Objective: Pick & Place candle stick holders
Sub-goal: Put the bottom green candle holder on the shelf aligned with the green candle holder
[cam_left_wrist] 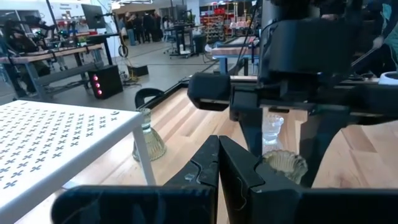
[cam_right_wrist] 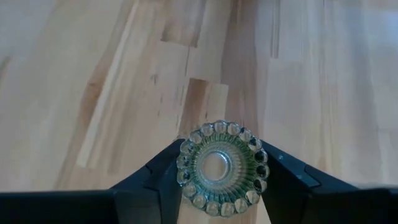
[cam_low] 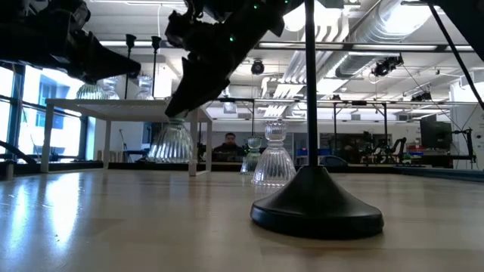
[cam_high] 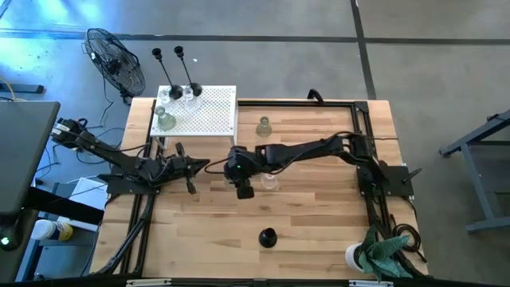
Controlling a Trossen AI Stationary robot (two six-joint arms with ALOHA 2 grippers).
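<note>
A black candle stick holder (cam_low: 317, 202) is standing on the wooden bench (cam_low: 113, 227), its thin stem rising out of view. A dark arm (cam_low: 219, 53) is reaching down from above; its fingers cannot be made out. Beside the arm, two clear glass candle stick holders (cam_low: 274, 160) are sitting on the bench, and the arm is holding a third above it. Behind them a white perforated stand (cam_low: 125, 106) is carrying more holders, and a person (cam_low: 228, 147) is sitting far off.

Grey concrete floor (cam_high: 263, 48) with dark seam lines around the wooden table (cam_high: 319, 231). Black floor fan (cam_high: 114, 60) off the table's far left corner. Open workshop beyond: exposed ducts and pipes on the ceiling (cam_low: 393, 30), tall windows (cam_low: 15, 113) at left letting in daylight, workbenches (cam_left_wrist: 56, 59) and monitors, a person (cam_low: 229, 145) seated far off
</note>
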